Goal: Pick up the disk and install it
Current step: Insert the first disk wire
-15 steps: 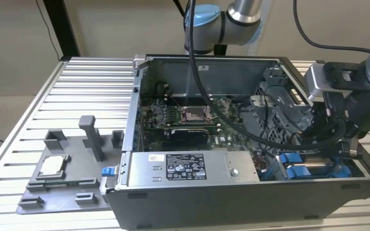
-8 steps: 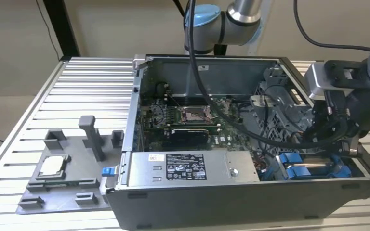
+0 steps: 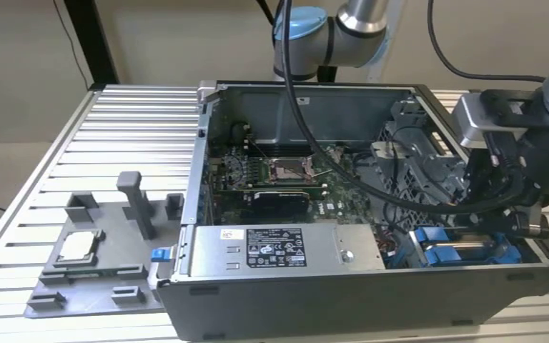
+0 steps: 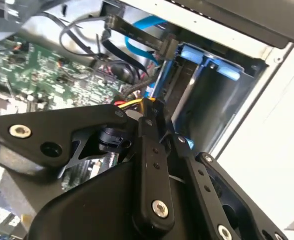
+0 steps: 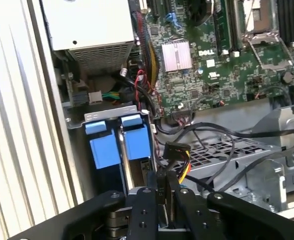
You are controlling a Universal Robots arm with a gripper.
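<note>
Finds the disk (image 5: 104,147) seated in the drive bay (image 5: 109,117) at the case (image 3: 351,300) corner, gripper (image 5: 161,189) just beside it with jaws together; judges it stiff, fairly heavy, shock-sensitive, best held by the blue frame's (image 5: 137,142) long edges

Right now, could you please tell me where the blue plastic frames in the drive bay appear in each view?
Exterior view: blue plastic frames in the case's near corner, at the exterior view's right.
Second wrist view: the frames cap the grey bay, beyond the black linkage.
First wrist view: the frames sit side by side along the case wall.
Shared landmark: the green motherboard.
</note>
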